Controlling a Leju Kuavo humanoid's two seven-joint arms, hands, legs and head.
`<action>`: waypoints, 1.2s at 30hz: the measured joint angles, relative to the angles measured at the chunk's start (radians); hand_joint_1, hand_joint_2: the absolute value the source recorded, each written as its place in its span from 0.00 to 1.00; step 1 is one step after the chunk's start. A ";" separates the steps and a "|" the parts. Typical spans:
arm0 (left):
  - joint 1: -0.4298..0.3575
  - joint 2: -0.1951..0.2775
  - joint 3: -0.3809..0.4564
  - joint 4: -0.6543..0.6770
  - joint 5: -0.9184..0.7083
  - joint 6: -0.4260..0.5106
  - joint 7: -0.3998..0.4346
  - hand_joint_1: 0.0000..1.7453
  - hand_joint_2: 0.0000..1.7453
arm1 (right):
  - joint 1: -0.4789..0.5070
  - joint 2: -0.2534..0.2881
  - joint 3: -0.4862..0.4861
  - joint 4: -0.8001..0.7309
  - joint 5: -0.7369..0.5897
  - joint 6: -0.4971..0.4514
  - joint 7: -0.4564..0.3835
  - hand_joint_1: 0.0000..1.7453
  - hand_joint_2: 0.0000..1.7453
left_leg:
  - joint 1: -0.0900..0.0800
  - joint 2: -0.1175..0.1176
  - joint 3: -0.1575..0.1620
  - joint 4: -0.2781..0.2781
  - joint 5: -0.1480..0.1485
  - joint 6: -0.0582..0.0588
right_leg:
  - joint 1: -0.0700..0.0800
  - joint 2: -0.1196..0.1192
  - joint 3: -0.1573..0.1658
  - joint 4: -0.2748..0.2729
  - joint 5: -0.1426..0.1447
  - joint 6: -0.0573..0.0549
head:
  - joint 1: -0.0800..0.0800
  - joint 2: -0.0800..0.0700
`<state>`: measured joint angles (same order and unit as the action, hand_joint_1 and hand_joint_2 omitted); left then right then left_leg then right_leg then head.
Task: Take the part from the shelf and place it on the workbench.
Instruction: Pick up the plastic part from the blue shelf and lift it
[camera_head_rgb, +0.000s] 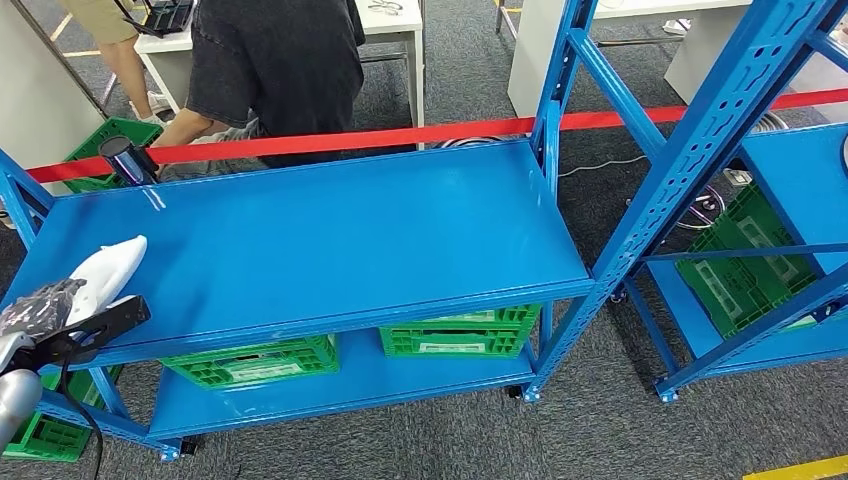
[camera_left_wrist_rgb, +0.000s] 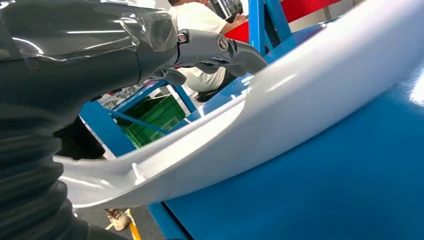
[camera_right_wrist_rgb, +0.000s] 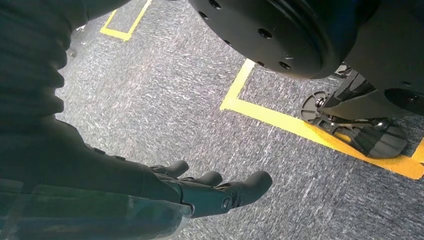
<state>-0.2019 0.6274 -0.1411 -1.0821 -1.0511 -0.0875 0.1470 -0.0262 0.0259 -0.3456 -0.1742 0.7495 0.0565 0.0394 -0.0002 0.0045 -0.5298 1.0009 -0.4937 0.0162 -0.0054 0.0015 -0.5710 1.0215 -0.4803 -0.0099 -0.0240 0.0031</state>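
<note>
Grey carpet (camera_head_rgb: 600, 420) marked with yellow floor tape (camera_right_wrist_rgb: 280, 120) is seen beneath a blue metal shelf (camera_head_rgb: 330, 240), behind which a red barrier tape (camera_head_rgb: 400, 135) is stretched. Green crates (camera_head_rgb: 455, 335) are stored on the lower level of the shelf, and another blue rack (camera_head_rgb: 790, 200) stands to the right. A person in a dark shirt (camera_head_rgb: 270, 60) is bent over behind the tape, near a white table (camera_head_rgb: 390, 25).

At the front left corner of the shelf's top level, the white part (camera_head_rgb: 105, 272) is held by the left hand (camera_head_rgb: 40, 310); its long curved body (camera_left_wrist_rgb: 300, 110) is seen just above the blue surface, though contact with the shelf cannot be judged. The fingers (camera_left_wrist_rgb: 220, 50) of that hand are curled over the upper edge of the part, gripping it. A dark cylindrical object (camera_head_rgb: 128, 158) rests at the back left corner of the shelf.

The right hand (camera_right_wrist_rgb: 210, 192) hangs over the carpet, with its fingers (camera_right_wrist_rgb: 250, 182) slightly bent, apart, and holding nothing.
</note>
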 joint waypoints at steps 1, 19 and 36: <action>-0.002 0.000 0.000 0.001 -0.004 -0.006 0.005 0.00 1.00 | 0.000 0.001 0.000 0.000 -0.001 0.000 0.001 0.00 1.00 | 0.000 0.000 0.000 0.000 0.000 0.000 | 0.000 0.000 0.000 0.000 0.000 0.000 | 0.000 0.000; -0.094 -0.022 -0.051 0.089 0.016 -0.070 -0.030 1.00 1.00 | 0.001 0.003 0.000 0.000 -0.023 -0.011 0.014 0.00 1.00 | 0.000 0.001 0.001 0.000 0.000 0.000 | 0.000 0.000 0.001 0.000 0.000 0.000 | 0.000 0.000; -0.111 -0.023 -0.064 0.091 0.071 -0.047 -0.048 1.00 1.00 | 0.001 0.003 0.001 -0.002 -0.031 -0.011 0.015 0.00 1.00 | 0.000 0.000 0.002 0.000 0.000 0.000 | 0.000 -0.001 0.001 0.000 0.000 0.000 | 0.000 0.000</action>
<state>-0.3124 0.6043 -0.2053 -0.9911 -0.9805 -0.1346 0.0993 -0.0253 0.0290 -0.3446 -0.1766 0.7188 0.0453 0.0546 -0.0007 0.0041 -0.5283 1.0010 -0.4935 0.0161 -0.0057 0.0009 -0.5699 1.0215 -0.4802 -0.0098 -0.0242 0.0031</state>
